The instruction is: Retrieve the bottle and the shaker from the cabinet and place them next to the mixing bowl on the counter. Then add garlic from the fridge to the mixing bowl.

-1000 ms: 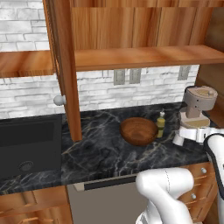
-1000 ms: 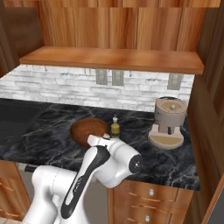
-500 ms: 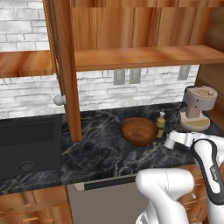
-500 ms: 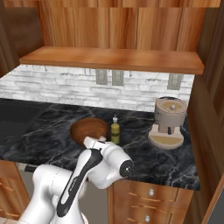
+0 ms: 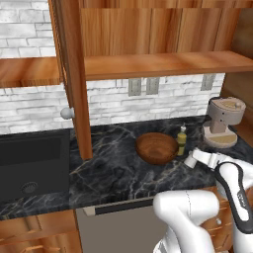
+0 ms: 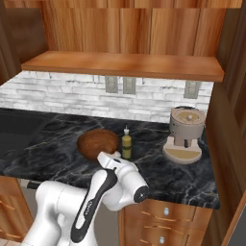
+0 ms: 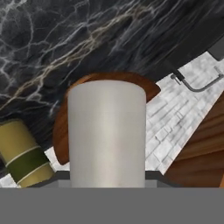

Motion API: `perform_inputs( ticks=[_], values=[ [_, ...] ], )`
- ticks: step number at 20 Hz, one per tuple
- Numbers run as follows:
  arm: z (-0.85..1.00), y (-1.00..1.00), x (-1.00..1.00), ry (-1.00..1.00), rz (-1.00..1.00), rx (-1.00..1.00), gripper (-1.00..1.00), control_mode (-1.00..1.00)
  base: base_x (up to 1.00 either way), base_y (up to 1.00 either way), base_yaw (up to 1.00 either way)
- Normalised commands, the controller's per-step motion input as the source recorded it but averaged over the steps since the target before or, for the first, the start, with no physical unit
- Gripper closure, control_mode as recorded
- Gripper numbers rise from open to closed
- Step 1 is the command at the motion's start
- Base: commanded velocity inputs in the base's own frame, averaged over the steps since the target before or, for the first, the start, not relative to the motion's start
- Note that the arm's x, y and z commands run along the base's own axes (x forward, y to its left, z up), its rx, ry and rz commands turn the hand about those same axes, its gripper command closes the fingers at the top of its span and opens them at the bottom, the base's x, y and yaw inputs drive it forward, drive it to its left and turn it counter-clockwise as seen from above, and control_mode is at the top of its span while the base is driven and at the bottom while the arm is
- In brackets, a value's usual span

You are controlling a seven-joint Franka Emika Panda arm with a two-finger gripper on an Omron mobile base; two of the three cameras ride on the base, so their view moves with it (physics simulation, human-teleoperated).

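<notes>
Gripper [image 5: 190, 159] has swung nearer, clasping smooth cylindrical shaker [image 7: 107, 133].

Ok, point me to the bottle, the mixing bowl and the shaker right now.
bottle [image 6: 126, 145]: right base view, on its olive body, beside the bowl.
mixing bowl [image 5: 156, 147]: left base view, on its wooden inside.
shaker [image 7: 107, 133]: hand view, on its grey side, close in front of the camera.

On the counter [image 5: 113, 168] the bottle [image 5: 182, 140] stands just right of the mixing bowl [image 5: 156, 147].
</notes>
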Motion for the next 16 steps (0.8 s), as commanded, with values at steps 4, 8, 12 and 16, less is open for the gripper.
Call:
perform_inputs(
  ticks=[4,8,12,16],
  values=[
    [-0.44,0.10,0.05,-0.36,0.02,-0.23,1.00,-1.00,0.00,0.00,0.00],
    [-0.49,0.07,0.00,-0.45,0.01,-0.29,1.00,-1.00,0.00,0.00,0.00],
    [-0.46,0.16,0.06,-0.53,0.00,-0.34,1.00,-1.00,0.00,0.00,0.00],
    [-0.35,0.25,0.15,-0.55,0.00,-0.34,1.00,-1.00,0.00,0.00,0.00]
  ],
)
